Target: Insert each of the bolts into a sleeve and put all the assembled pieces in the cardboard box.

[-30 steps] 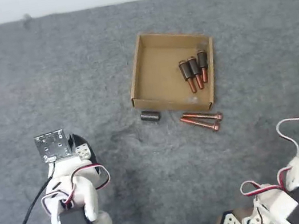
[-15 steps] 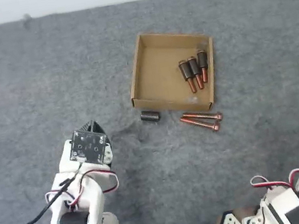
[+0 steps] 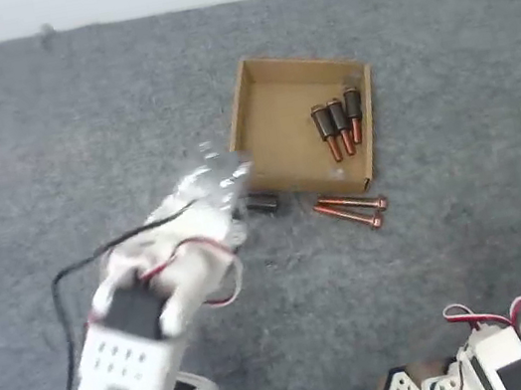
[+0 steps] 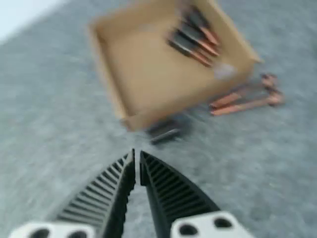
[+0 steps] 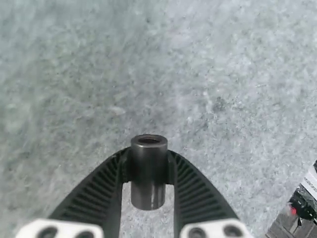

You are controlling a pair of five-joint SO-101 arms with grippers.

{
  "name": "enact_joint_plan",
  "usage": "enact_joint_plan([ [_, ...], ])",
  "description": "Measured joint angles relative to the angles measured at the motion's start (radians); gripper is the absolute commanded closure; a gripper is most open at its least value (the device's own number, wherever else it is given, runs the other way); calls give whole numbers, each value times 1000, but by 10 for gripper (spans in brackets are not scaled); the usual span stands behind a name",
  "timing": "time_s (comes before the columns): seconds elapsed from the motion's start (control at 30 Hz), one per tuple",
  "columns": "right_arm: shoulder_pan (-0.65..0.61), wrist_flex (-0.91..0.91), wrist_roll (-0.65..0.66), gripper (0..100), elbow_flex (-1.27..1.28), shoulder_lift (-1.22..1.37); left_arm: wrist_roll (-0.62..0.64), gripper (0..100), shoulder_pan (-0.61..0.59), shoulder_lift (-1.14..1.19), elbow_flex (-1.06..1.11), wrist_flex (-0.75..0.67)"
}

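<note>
The left claw [image 4: 136, 154] is clenched tight, near the cardboard box [image 4: 148, 69]. The right claw [image 5: 147, 159] grips a dark sleeve [image 5: 148, 188] over the gray tabletop [image 5: 74, 59].

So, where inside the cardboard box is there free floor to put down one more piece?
The cardboard box is bare between its left wall and the three assembled pieces. Crowded: the carpet along its near wall, where a loose sleeve and two bolts lie.

- Matt brown card is noted on the cardboard box [image 3: 303, 180].
- Glossy copper-toned metal is seen on the bolts [image 3: 349, 204].
- Smooth dark metal, dull-sheened, is recorded for the sleeve [image 5: 148, 168].
- Rough grey cloth is observed on the table [image 3: 75, 116].
</note>
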Motion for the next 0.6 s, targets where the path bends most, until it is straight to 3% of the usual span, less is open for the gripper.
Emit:
enact_joint_plan([
  [0.13,0,-5,0,991,0,0,-60,980,121,244,-121,3],
  [0.4,0,-78,0,991,17,0,-313,979,333,674,-290,2],
  [0.6,0,-87,0,991,17,0,-325,840,404,904,-368,-118],
])
